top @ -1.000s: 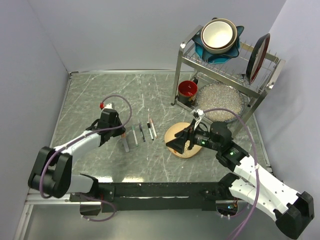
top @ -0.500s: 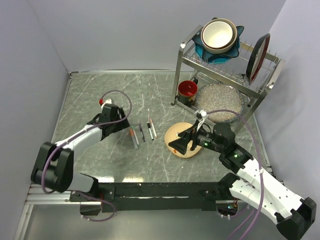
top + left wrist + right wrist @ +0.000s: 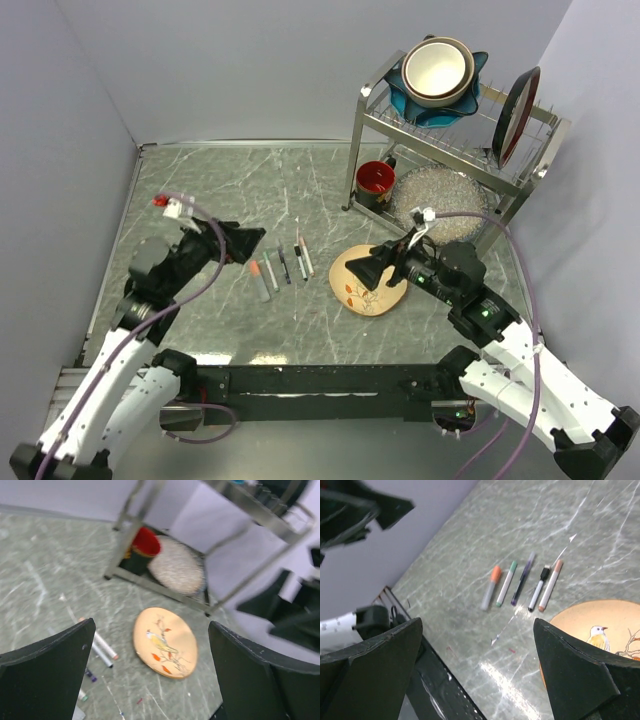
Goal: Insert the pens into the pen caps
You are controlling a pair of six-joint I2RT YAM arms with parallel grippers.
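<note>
Several pens point(image 3: 522, 578) lie side by side in a row on the marble table point(image 3: 200, 190), left of the wooden plate point(image 3: 360, 285). The leftmost grey pen point(image 3: 261, 279) has an orange-red pen cap point(image 3: 495, 573) on its far end; the others show green, purple, black and tan ends. My left gripper point(image 3: 252, 240) hangs open and empty just left of the row. In the left wrist view its left finger point(image 3: 50, 670) hides part of the pens point(image 3: 102, 647). My right gripper point(image 3: 352, 272) is open and empty above the plate's left edge.
A metal dish rack point(image 3: 450, 130) at the back right holds stacked bowls point(image 3: 437, 72) and an upright dark plate point(image 3: 515, 115). A red cup point(image 3: 375, 180) and a textured glass dish point(image 3: 440, 200) sit under it. The bird-painted wooden plate point(image 3: 165, 642) lies flat.
My left gripper laid the orange-capped pen down at the left end of the row, opened, and rose well above the table. My right gripper rose slightly.
</note>
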